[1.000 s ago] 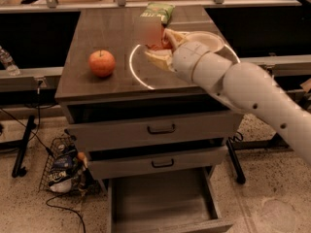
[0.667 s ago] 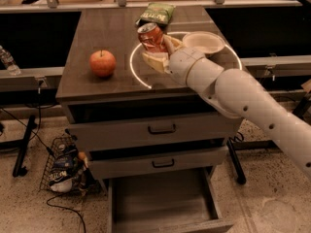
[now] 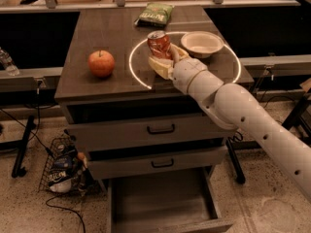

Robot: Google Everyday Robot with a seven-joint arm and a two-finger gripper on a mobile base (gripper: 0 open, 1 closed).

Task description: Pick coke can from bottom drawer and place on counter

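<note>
Jaws release half-hidden coke can (image 3: 158, 42) on counter (image 3: 97, 30)

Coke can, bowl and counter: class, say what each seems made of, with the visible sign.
The coke can: probably thin metal, glossy red with silver top, being released by the gripper on the counter. The bowl: perhaps plastic or paper, matte cream, no shine. The counter: wood or wood-look laminate, dark with grain streaks.

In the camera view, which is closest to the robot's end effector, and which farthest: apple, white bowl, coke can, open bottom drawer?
1. coke can, between the end effector's opening jaws on the counter.
2. white bowl, just to picture right.
3. apple, farther off at picture left.
4. bottom drawer, open, far below.
</note>
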